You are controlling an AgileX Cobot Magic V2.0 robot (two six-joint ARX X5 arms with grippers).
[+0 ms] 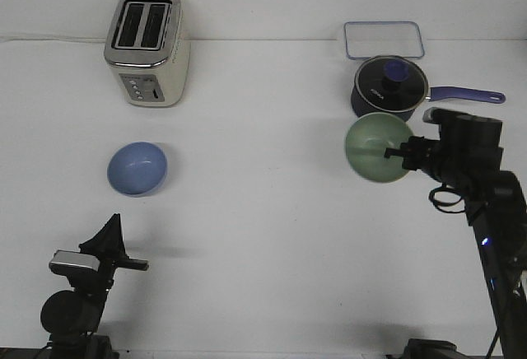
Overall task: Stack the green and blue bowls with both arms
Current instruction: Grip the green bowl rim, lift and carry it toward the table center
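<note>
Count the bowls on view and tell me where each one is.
2. The blue bowl sits on the table in front of the toaster. The green bowl is tipped on its side at the right claw, just in front of the saucepan.

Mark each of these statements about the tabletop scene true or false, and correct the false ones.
1. The right gripper holds the green bowl at its rim. True.
2. The blue bowl is already stacked inside the green one. False: it sits alone on the table, in front of the toaster.
3. The saucepan has its lid on. True.
4. The left gripper is touching the blue bowl. False: it is apart from the bowl, nearer the camera.
5. The clear container lies left of the toaster. False: it lies far to the toaster's right, behind the saucepan.
</note>
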